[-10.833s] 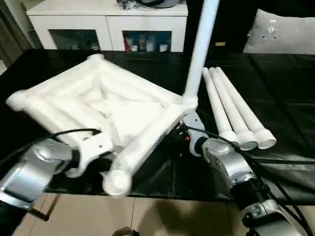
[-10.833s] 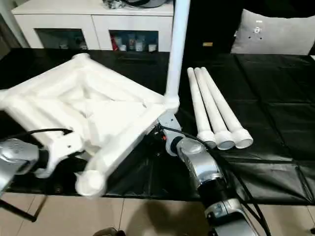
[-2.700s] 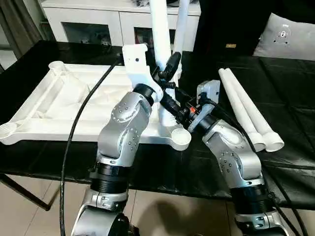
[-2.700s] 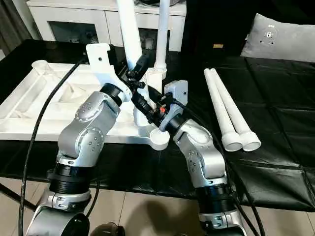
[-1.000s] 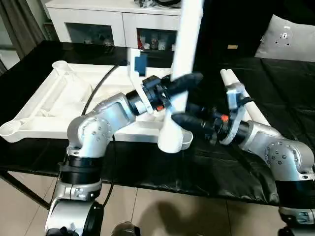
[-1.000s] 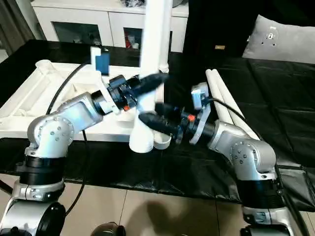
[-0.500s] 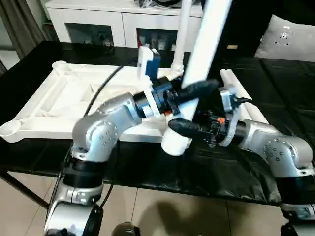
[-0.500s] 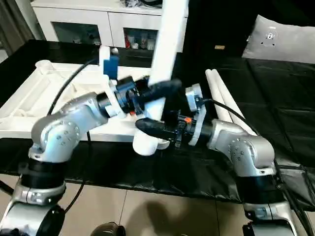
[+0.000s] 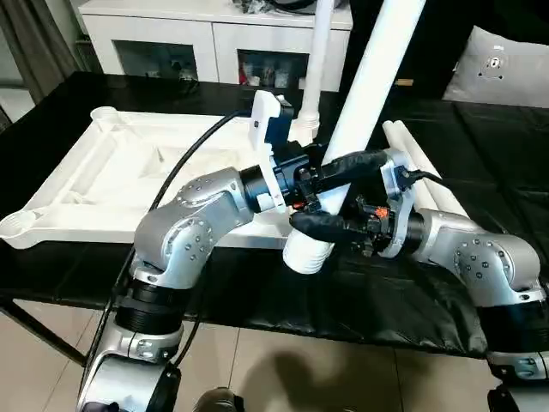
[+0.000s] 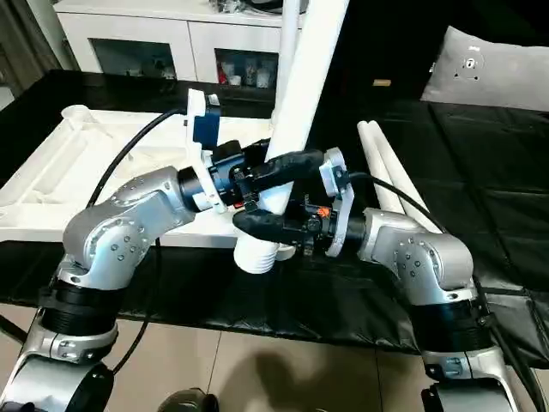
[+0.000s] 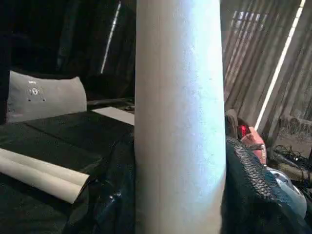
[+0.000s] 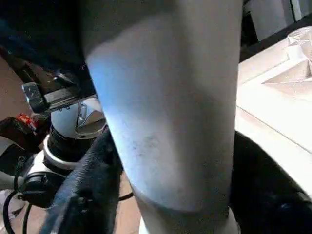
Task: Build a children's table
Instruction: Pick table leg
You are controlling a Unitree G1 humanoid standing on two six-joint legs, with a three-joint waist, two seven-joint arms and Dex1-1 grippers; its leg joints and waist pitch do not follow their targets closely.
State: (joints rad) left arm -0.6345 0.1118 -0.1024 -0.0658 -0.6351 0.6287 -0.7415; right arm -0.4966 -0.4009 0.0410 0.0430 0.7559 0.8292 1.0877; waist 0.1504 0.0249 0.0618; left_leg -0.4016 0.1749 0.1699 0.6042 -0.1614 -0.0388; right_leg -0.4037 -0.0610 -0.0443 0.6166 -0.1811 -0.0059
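Since a second ago the right gripper [image 9: 322, 225] has drawn its jaws in toward the long round tapering white plastic leg [image 9: 356, 112]; whether they now clamp it I cannot tell. Leg has tipped slightly further toward upper right of frame, ribbed lower end at centre, above the black-covered table [image 9: 480, 163].

Left gripper [image 9: 347, 165]: black fingers partway closed on this leg just above the right gripper's, holding it.

Count, legs: four. One held, centre. One standing upright in a far corner socket of the square white plastic tabletop [image 9: 111, 172], top centre [image 9: 319, 51]. Two lying side by side on the black cover, right of centre [image 9: 420, 167].

Tabletop: one, ribbed underside up, left half of frame.

One long white cabinet [image 9: 206, 34] along the top edge; one white cushion [image 9: 506, 69] upper right.
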